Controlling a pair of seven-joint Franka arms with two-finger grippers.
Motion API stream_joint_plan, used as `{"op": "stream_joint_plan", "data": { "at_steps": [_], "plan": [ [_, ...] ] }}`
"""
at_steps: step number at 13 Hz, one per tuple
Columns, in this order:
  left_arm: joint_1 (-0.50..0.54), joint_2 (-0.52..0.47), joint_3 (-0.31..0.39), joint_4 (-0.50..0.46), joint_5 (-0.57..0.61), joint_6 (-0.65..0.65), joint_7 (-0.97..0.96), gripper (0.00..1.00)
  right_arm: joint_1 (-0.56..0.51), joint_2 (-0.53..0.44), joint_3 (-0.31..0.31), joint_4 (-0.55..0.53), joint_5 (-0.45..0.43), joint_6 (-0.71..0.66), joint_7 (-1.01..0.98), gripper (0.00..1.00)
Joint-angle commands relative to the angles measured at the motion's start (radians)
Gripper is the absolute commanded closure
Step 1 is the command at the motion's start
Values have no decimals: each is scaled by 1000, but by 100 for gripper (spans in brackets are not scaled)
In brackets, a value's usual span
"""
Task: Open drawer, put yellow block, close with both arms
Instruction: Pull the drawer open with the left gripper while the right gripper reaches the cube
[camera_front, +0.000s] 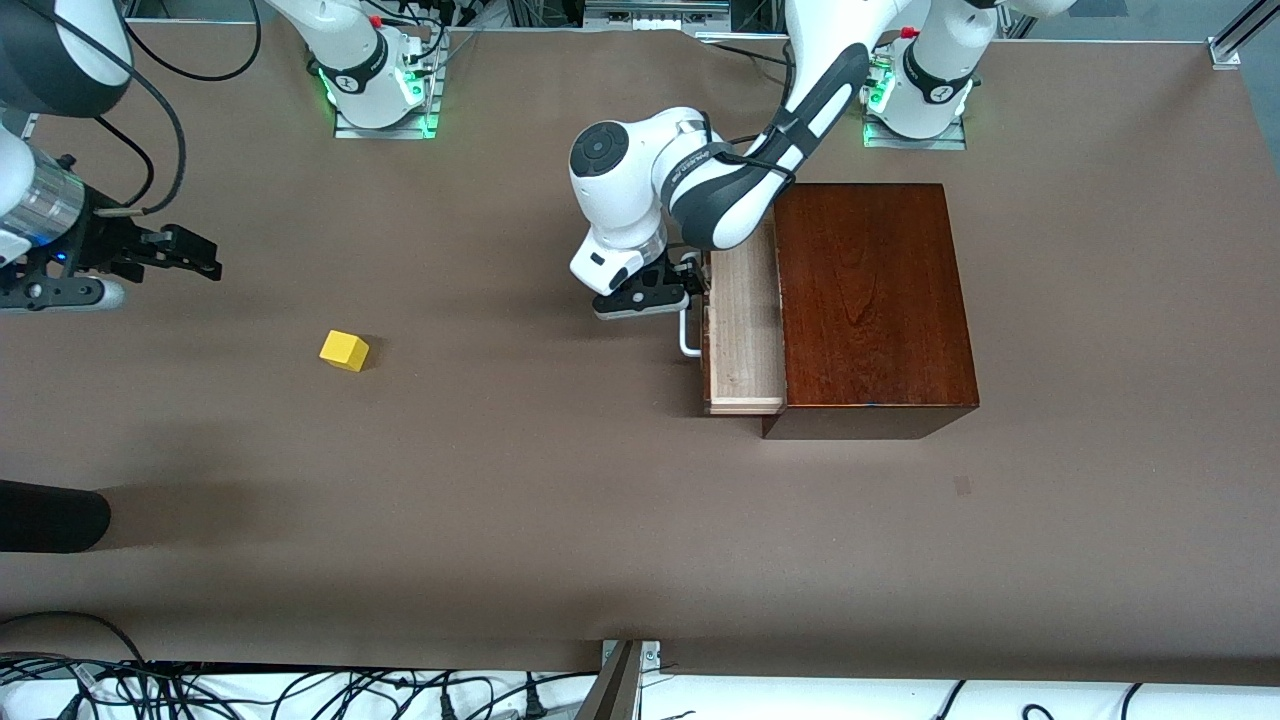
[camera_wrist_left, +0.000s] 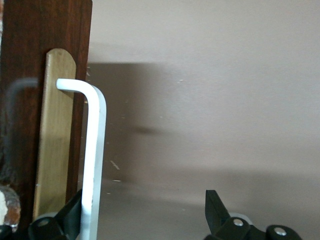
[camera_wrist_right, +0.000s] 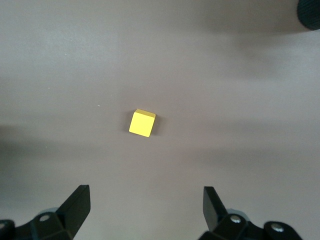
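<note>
The drawer (camera_front: 745, 335) stands partly pulled out of the dark mahogany box (camera_front: 870, 300), and its pale wood tray shows nothing inside. My left gripper (camera_front: 682, 290) is open at the white loop handle (camera_front: 688, 338). In the left wrist view the handle (camera_wrist_left: 93, 160) stands inside the gap of the left gripper (camera_wrist_left: 145, 207), right beside one finger (camera_wrist_left: 72, 215). The yellow block (camera_front: 344, 350) lies on the table toward the right arm's end. My right gripper (camera_front: 195, 255) hangs open over the table near the block. In the right wrist view the block (camera_wrist_right: 142, 123) lies ahead of the right gripper (camera_wrist_right: 146, 197), clear of its fingers.
Both arm bases (camera_front: 380, 80) (camera_front: 925, 85) stand along the table's edge farthest from the front camera. A black object (camera_front: 50, 515) juts in over the table's edge at the right arm's end. Cables (camera_front: 300, 690) and a metal post (camera_front: 620, 680) line the edge nearest the front camera.
</note>
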Motion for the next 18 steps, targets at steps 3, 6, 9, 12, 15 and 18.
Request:
{"op": "stream_joint_plan", "data": {
  "at_steps": [3,6,9,12,15,18],
  "plan": [
    [-67,54,4,102,-63,19,-25,0,-6,-3,15,-148,-9,157,0,0],
    [-62,27,4,90,-51,4,-14,0,13,40,15,-247,-5,320,1,0],
    [-50,-21,4,86,-47,-131,33,0,31,141,20,-263,-5,435,34,0],
    [-36,-67,4,82,-50,-249,109,0,31,175,20,-323,-5,538,34,0],
    [0,-144,-12,84,-65,-346,109,0,30,195,18,-392,0,635,35,0],
    [43,-219,-19,81,-125,-409,124,0,31,254,18,-395,1,707,104,0]
  ]
}}
